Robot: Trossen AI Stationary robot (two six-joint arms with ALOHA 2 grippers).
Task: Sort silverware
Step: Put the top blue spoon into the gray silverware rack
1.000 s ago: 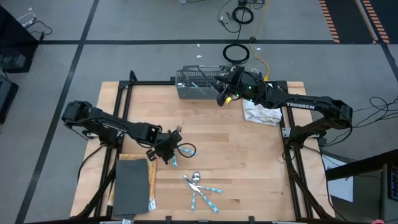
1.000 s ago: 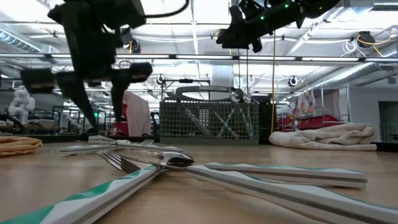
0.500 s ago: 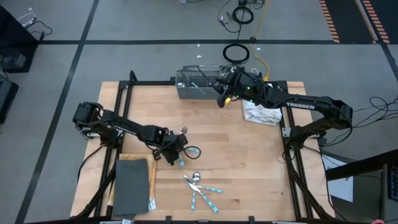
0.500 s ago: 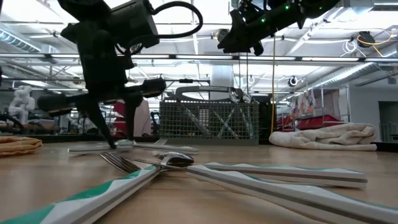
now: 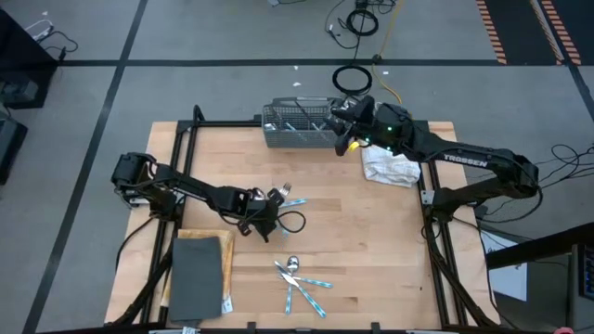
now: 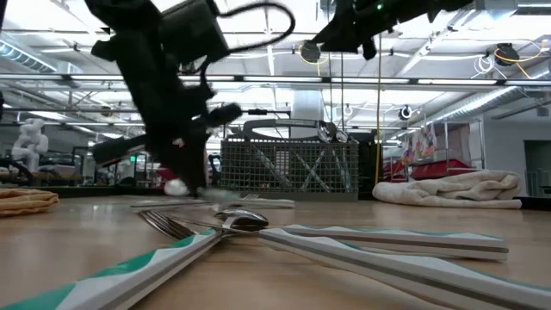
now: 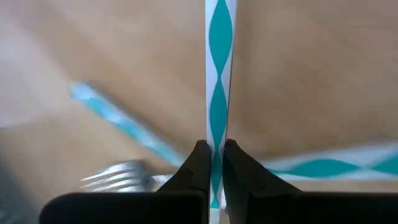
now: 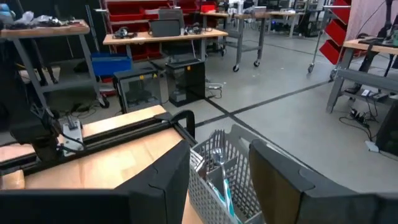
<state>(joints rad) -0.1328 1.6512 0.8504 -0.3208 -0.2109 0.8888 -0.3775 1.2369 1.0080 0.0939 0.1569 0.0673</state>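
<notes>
Pinching shut in the last moment, the left gripper (image 7: 211,158) now clamps a blue-patterned utensil handle (image 7: 219,74) between its fingers, low over the middle of the table (image 5: 371,241); a second ago its jaws stood wide. That suggests one piece is secured, ready to lift. A fork (image 7: 118,175) lies just beside it. Nearer the front edge, a small pile of silverware (image 5: 302,278) waits unsorted. Farther back, the right gripper (image 5: 345,139) hangs open above the wire-mesh basket (image 5: 292,125), empty, beside the white towel (image 5: 390,169).
</notes>
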